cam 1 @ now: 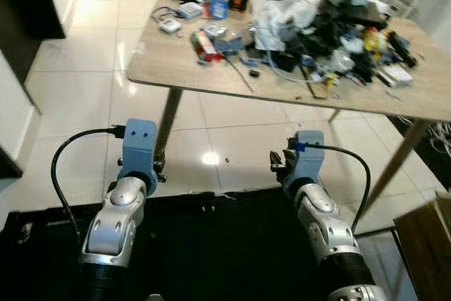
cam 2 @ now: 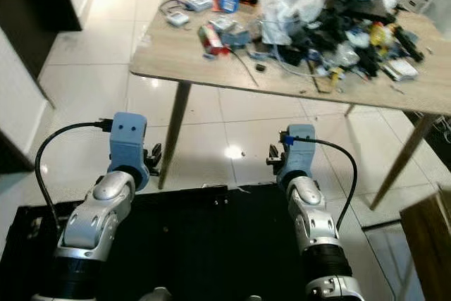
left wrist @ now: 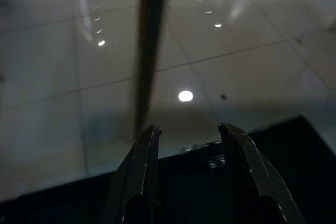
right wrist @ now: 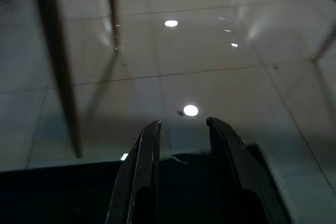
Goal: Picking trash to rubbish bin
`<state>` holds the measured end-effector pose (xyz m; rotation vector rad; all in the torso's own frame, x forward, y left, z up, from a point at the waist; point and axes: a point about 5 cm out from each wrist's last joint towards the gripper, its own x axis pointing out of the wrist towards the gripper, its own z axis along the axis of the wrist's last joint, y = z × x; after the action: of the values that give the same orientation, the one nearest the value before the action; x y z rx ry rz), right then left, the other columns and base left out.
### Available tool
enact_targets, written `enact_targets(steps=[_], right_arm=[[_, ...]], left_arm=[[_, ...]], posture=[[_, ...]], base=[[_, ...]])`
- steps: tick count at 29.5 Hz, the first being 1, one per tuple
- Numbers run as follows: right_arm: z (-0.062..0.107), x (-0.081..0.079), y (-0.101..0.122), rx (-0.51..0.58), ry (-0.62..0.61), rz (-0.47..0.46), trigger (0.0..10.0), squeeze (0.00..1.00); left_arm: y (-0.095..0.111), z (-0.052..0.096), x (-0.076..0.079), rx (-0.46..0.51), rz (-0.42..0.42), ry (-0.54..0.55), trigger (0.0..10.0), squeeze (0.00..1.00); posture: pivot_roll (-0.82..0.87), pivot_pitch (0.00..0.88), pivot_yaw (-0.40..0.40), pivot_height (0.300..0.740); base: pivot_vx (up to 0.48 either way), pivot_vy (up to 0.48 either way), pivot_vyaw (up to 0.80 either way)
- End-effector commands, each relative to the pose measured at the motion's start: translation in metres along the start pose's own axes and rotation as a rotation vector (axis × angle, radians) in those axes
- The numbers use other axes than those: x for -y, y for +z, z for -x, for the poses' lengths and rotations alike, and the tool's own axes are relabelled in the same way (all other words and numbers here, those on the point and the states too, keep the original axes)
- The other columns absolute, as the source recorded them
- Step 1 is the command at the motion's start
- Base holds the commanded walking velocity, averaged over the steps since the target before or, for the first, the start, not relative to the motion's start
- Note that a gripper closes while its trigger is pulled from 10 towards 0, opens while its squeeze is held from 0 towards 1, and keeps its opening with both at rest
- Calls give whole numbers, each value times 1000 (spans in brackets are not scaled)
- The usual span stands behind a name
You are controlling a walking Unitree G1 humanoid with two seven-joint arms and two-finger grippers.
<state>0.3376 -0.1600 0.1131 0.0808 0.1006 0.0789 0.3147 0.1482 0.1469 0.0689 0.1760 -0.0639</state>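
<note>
Both arms held low in front of the robot, over the far edge of a black mat (cam 1: 211,244) on the glossy tiled floor (cam 1: 84,103). Left hand (left wrist: 189,132) spread, holding nothing, just beside a bench leg (left wrist: 149,51). Right hand (right wrist: 182,124) also spread and empty, aimed at the floor under the bench. Wooden bench (cam 1: 169,61) ahead, its top littered with trash (cam 1: 324,33): plastic bags, wrappers, cables, small boxes, a red box (cam 1: 205,46) near the left end.

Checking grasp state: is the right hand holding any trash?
No. In the right wrist view the right hand has its fingers apart with only bare floor tile between them.
</note>
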Motion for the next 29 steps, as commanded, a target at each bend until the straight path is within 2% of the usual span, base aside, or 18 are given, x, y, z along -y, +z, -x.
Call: enact_targets(steps=[1, 11, 16, 19, 29], right_arm=[[4, 12, -7, -16, -47, -10, 10000, 0], [4, 16, -5, -5, -72, -32, 10000, 0], [1, 13, -1, 3, -63, -18, 10000, 0], [0, 12, 1, 8, -60, -21, 10000, 0], [-1, 13, 7, 40, -69, -27, 10000, 0]], left_arm=[[1, 0, 5, 11, 4, -26, 10000, 0], [4, -1, 6, 39, 16, -15, 10000, 0], [7, -3, 1, 50, 9, 8, 10000, 0], [8, -3, -1, 49, 34, 15, 10000, 0], [12, -2, 0, 72, 60, -11, 10000, 0]], posture=[[98, 119, -82, 740], [100, 123, -78, 740], [106, 121, -76, 740], [108, 122, -75, 740], [107, 118, -67, 740]], base=[[0, 0, -800], [0, 0, -800], [0, 0, 0], [0, 0, 0], [376, 0, 0]])
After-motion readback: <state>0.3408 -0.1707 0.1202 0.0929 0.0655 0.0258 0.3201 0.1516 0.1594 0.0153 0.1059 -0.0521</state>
